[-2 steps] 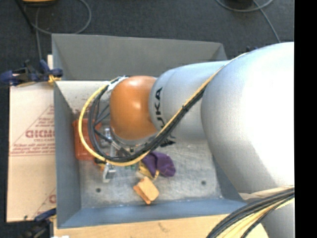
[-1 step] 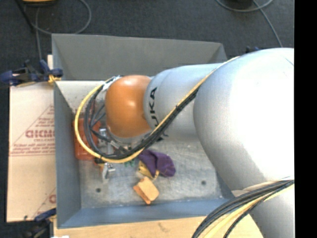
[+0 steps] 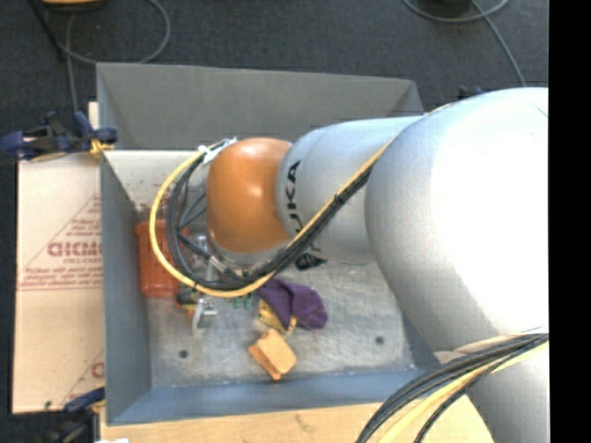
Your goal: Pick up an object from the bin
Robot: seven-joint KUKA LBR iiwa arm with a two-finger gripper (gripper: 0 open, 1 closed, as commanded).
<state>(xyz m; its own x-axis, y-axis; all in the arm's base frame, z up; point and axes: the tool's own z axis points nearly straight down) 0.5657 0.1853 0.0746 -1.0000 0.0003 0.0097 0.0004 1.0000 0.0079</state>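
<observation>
Arm (image 3: 369, 201) comes in from right, over middle of bin (image 3: 125, 340). Block (image 3: 152, 266) sits vs. left wall, partly under arm. Cloth lump (image 3: 300, 305) lies mid-floor, w/ small chunk (image 3: 273, 353) just in front, nr front wall.

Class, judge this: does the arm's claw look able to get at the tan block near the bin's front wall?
Probably yes. The tan block lies uncovered on the bare floor of the bin, apart from the purple thing behind it, and the claw is close by.

The robot arm (image 3: 443, 229) covers most of the bin (image 3: 125, 340); an orange thing (image 3: 150, 270) (by the left wall) is half hidden behind cables (image 3: 157, 238).
</observation>
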